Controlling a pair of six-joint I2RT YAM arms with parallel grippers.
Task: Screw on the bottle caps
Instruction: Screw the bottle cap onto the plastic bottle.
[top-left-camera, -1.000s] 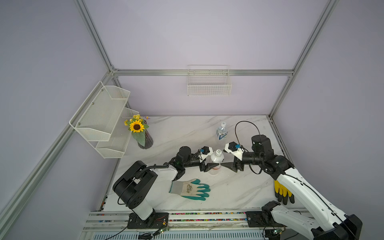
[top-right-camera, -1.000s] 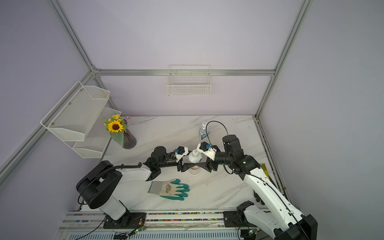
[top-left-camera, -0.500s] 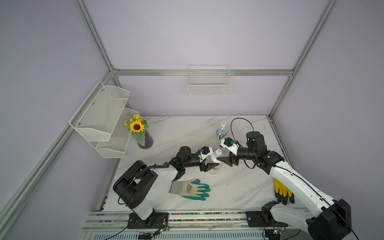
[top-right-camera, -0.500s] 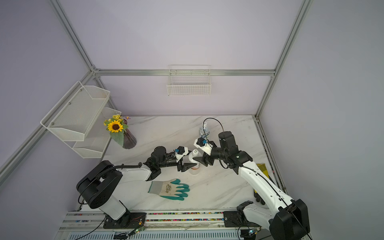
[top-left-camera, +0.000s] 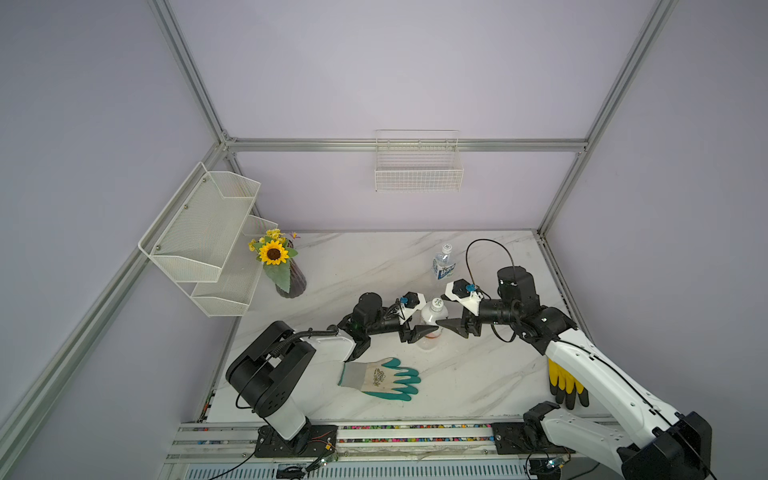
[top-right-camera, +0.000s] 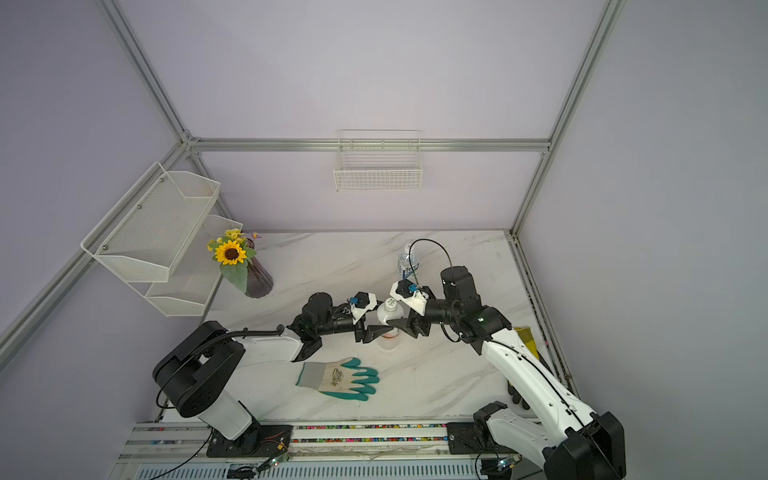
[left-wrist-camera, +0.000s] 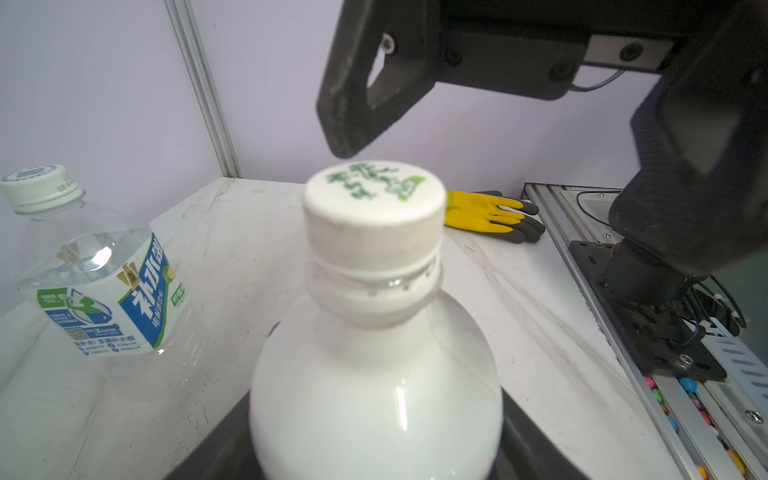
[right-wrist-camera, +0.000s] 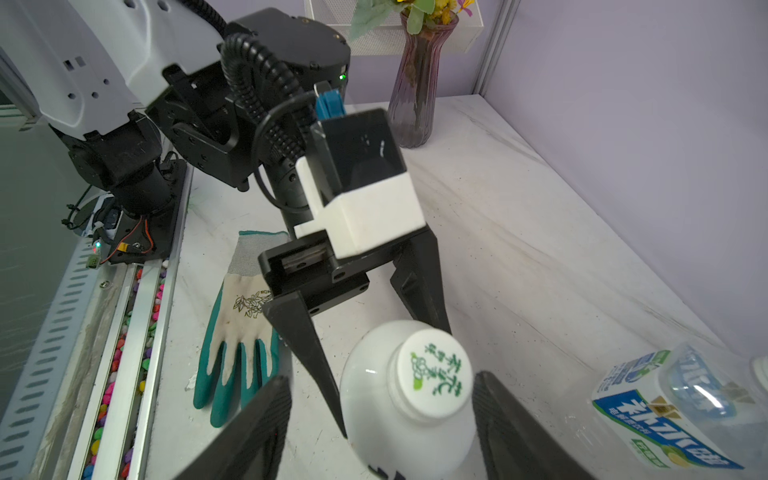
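A white bottle (top-left-camera: 431, 320) stands upright mid-table, and a white cap with green print (right-wrist-camera: 434, 376) sits on its neck. My left gripper (top-left-camera: 428, 328) is shut on the bottle's body, one dark finger (right-wrist-camera: 303, 332) on each side. My right gripper (right-wrist-camera: 380, 378) is open at cap height. Its fingers (right-wrist-camera: 257, 428) flank the cap with a gap on both sides. One right finger (left-wrist-camera: 353, 95) hangs just over the cap (left-wrist-camera: 374, 208). A clear bottle with a blue-and-white label (top-left-camera: 444, 264) stands further back with a white cap (left-wrist-camera: 39, 185) on it.
A grey-and-teal glove (top-left-camera: 380, 378) lies near the table's front. A yellow-and-black glove (top-left-camera: 563, 382) lies under my right arm. A dark vase with a sunflower (top-left-camera: 286, 274) stands at the back left below a white mesh shelf (top-left-camera: 199, 232). A wire basket (top-left-camera: 417, 166) hangs on the back wall.
My right arm has shifted slightly beside the bottle and its jaws have narrowed a little around the cap. The left gripper and the white bottle have stayed put.
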